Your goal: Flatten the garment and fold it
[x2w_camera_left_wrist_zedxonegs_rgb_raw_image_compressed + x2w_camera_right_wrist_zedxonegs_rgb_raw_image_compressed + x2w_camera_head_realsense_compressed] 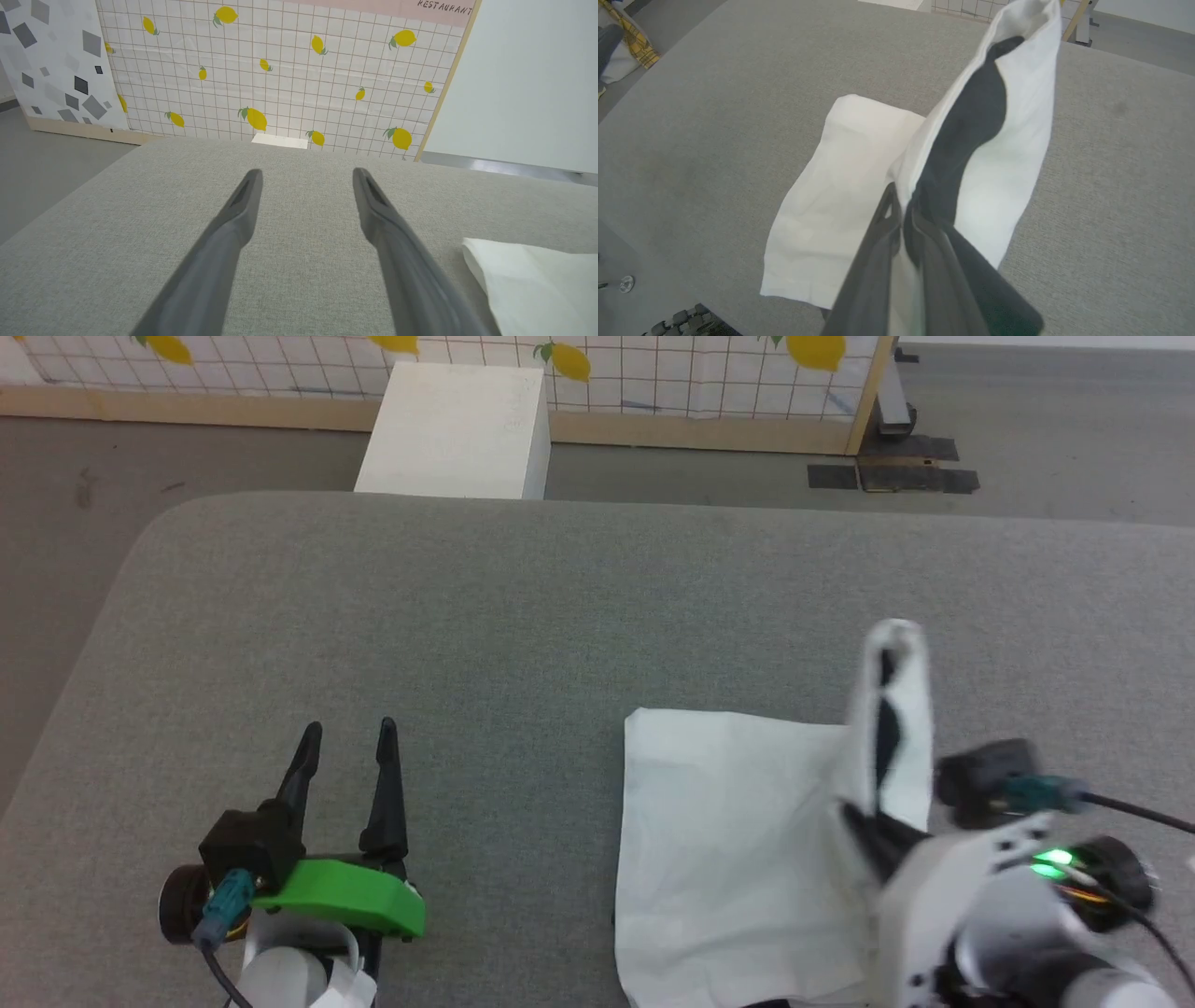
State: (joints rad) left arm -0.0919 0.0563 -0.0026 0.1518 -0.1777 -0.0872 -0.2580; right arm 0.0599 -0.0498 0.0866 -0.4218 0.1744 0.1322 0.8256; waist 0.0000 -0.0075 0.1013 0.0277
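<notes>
The garment [738, 840], a white T-shirt with black parts, lies folded on the grey table at the lower right. Its right side is lifted into a standing flap [892, 709], white with a black strip. My right gripper [864, 826] is shut on that flap; in the right wrist view the fingers [878, 252] pinch the cloth where the black strip [971, 121] runs down. My left gripper [347, 742] rests open over bare table at the lower left, apart from the shirt. The left wrist view shows a white corner of the garment [537, 284] to the right of the fingers.
The grey padded table [523, 616] has rounded corners and much bare surface at left and back. A white box [457, 429] stands on the floor behind it, before a lemon-print partition [653, 373]. The table's near edge [668, 280] lies close to the shirt's lower hem.
</notes>
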